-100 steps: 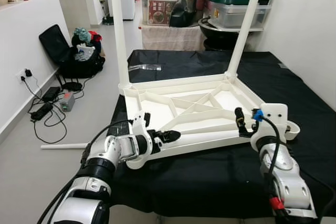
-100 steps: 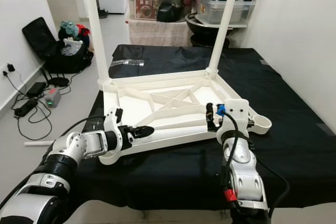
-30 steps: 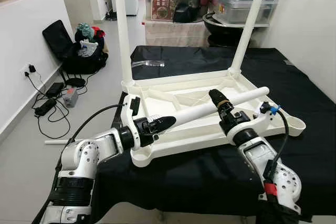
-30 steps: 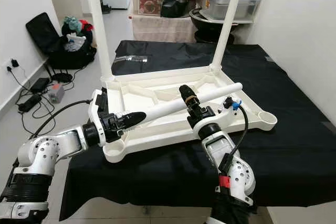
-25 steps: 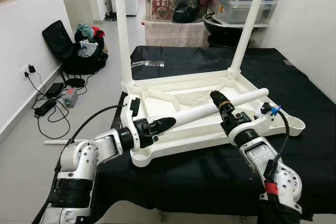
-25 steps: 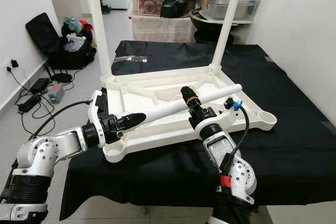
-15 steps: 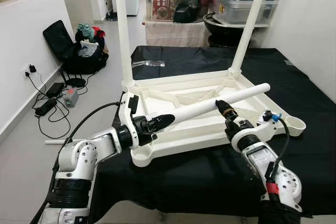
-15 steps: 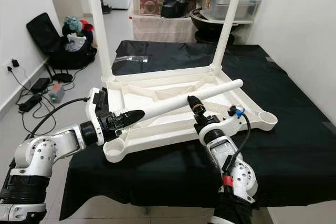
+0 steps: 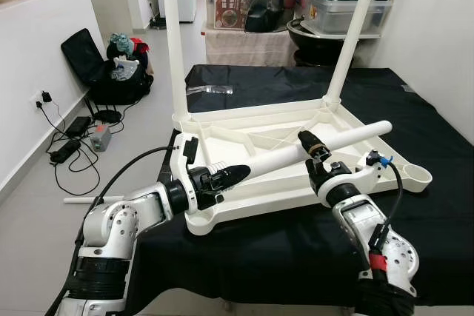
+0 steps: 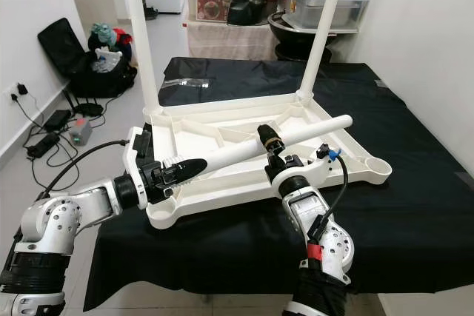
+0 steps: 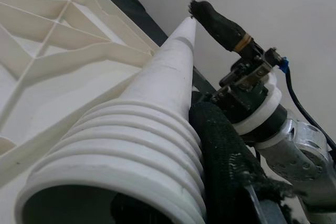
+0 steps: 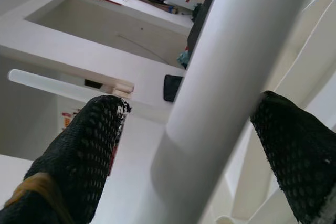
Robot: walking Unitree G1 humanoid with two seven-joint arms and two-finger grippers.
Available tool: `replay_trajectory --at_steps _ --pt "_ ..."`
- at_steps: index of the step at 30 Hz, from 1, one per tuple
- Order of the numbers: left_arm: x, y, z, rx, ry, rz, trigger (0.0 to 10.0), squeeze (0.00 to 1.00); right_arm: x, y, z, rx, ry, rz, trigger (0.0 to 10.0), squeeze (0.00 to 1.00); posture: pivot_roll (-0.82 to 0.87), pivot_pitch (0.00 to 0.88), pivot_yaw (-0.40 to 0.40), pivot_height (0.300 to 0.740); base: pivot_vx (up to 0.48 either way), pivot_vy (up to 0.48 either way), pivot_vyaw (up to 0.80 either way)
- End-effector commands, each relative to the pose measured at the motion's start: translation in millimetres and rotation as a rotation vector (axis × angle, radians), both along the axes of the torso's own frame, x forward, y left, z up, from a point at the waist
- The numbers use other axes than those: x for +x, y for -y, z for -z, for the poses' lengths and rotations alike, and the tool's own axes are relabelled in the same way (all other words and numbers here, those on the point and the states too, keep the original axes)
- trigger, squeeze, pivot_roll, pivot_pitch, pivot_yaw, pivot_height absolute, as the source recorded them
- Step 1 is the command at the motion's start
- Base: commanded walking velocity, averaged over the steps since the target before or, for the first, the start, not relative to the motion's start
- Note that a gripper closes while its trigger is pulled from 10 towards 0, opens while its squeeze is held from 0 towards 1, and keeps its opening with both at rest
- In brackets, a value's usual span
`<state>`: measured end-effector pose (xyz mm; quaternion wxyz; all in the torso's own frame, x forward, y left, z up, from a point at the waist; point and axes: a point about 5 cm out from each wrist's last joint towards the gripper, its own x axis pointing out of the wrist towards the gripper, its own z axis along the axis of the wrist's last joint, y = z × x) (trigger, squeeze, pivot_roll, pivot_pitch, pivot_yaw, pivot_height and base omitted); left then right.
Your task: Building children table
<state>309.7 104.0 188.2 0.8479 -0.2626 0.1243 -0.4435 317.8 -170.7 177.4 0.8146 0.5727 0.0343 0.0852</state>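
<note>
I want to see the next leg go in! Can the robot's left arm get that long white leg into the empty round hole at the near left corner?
Probably yes. The left gripper holds the long white plastic leg's threaded end just above the near-left corner socket, with nothing between. The right gripper straddles the leg farther along.

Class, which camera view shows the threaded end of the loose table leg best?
The left wrist view: the ribbed threads and hollow mouth of the loose leg sit large in front, beside the left gripper's fingers. Both eye views show the whole leg, its threaded end partly hidden in that gripper. The right wrist view shows plain shaft.
</note>
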Motion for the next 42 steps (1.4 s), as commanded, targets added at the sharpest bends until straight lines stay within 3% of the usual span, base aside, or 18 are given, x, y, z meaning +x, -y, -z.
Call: replay_trajectory --at_steps 1,7,17,18,19,20,24,30,39,41,42 --pt "-3.3 3.0 0.6 -0.019 0.008 0.037 10.0 0.00 -0.1 -3.4 -0.8 0.032 -0.005 -0.012 10.0 0.00 0.04 0.000 -0.052 0.740 0.000 0.000 0.00" --pt "-19.1 9.5 -3.9 -0.062 0.060 0.175 10.0 0.00 2.7 -17.3 1.5 0.085 -0.008 -0.051 10.0 0.00 0.04 0.000 -0.053 0.740 0.000 0.000 0.00" --pt "-25.3 8.6 2.8 -0.053 0.048 0.214 10.0 0.00 4.9 -14.4 2.1 0.116 -0.016 -0.033 9.8 0.00 0.04 0.000 -0.055 0.740 0.000 0.000 0.00" --pt "-25.7 8.3 5.0 -0.050 0.045 0.216 10.0 0.00 4.4 -14.0 -0.3 0.123 -0.007 -0.032 1.7 0.00 0.04 0.000 -0.054 0.740 0.000 0.000 0.00" --pt "-25.7 8.3 5.0 -0.050 0.045 0.216 10.0 0.00 4.4 -14.0 -0.3 0.123 -0.007 -0.032 1.7 0.00 0.04 0.000 -0.054 0.740 0.000 0.000 0.00" --pt "-26.0 8.0 6.6 -0.048 0.042 0.218 10.0 0.00 3.5 -14.1 -3.4 0.135 0.009 -0.032 0.0 0.00 0.04 0.000 -0.054 0.740 0.000 0.000 0.00" --pt "-26.6 7.7 8.1 -0.044 0.042 0.222 10.0 0.00 2.4 -15.1 -7.8 0.146 0.028 -0.036 0.0 0.00 0.04 0.000 -0.053 0.740 0.000 0.000 0.00" --pt "-25.5 4.1 13.4 -0.031 0.036 0.224 10.0 0.00 -5.8 -30.3 -40.8 0.188 0.137 -0.115 0.0 0.00 0.03 0.000 -0.051 0.740 0.000 0.000 0.00" --pt "-24.6 2.7 14.8 -0.021 0.048 0.220 10.0 0.00 -18.4 -47.9 -43.3 0.172 0.156 -0.236 0.0 0.00 0.03 0.000 -0.058 0.740 0.000 0.000 0.00" --pt "-23.2 0.2 13.3 -0.014 0.090 0.194 10.0 0.05 -22.3 -51.6 -41.6 0.157 0.152 -0.263 0.0 0.00 0.03 0.000 -0.061 0.740 0.000 0.000 0.00" --pt "-21.8 -1.5 12.1 -0.016 0.114 0.174 10.0 0.78 -22.9 -51.3 -40.1 0.152 0.141 -0.263 0.0 0.00 0.03 0.000 -0.061 0.740 0.000 0.000 0.00"
